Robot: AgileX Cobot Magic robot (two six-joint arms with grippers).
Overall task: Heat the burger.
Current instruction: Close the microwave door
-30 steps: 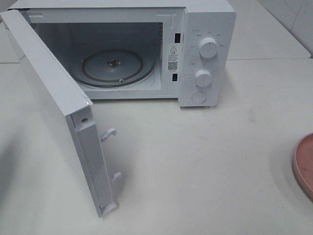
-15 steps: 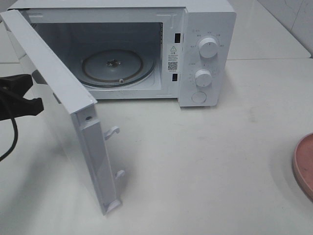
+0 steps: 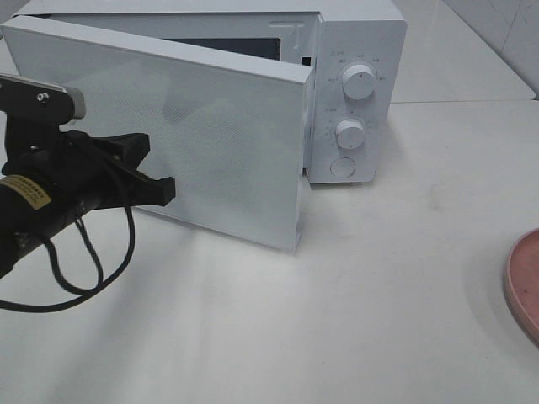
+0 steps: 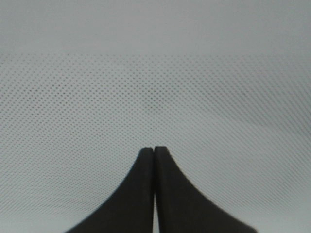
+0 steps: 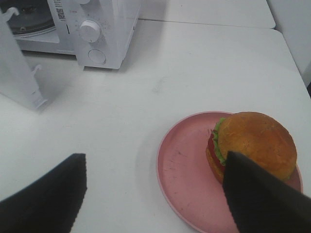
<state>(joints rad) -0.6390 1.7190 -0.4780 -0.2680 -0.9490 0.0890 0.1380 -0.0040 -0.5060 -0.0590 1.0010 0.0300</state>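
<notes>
The burger [image 5: 252, 143], with its golden bun, green lettuce and red tomato, sits on a round pink plate [image 5: 187, 170] in the right wrist view. My right gripper [image 5: 155, 194] hovers open above the table beside it, one finger [image 5: 257, 199] overlapping the burger's near side. The white microwave [image 3: 358, 84] stands at the back. Its door [image 3: 210, 135] is partway swung toward the front, hiding the cavity. My left gripper [image 3: 164, 190] is shut, its tips against the door's outer face. Up close, the left gripper [image 4: 154, 151] presses on the dotted door mesh [image 4: 155, 77].
Only the pink plate's rim [image 3: 524, 286] shows at the right edge of the high view. The microwave's two knobs [image 3: 360, 82] and push button [image 3: 343, 167] face forward. A black cable [image 3: 84, 269] loops under the left arm over the white table [image 3: 354, 320].
The left arm came in from the left and pushed the door, which swung from wide open to partway shut. The turntable is now hidden. The right side has not changed.
</notes>
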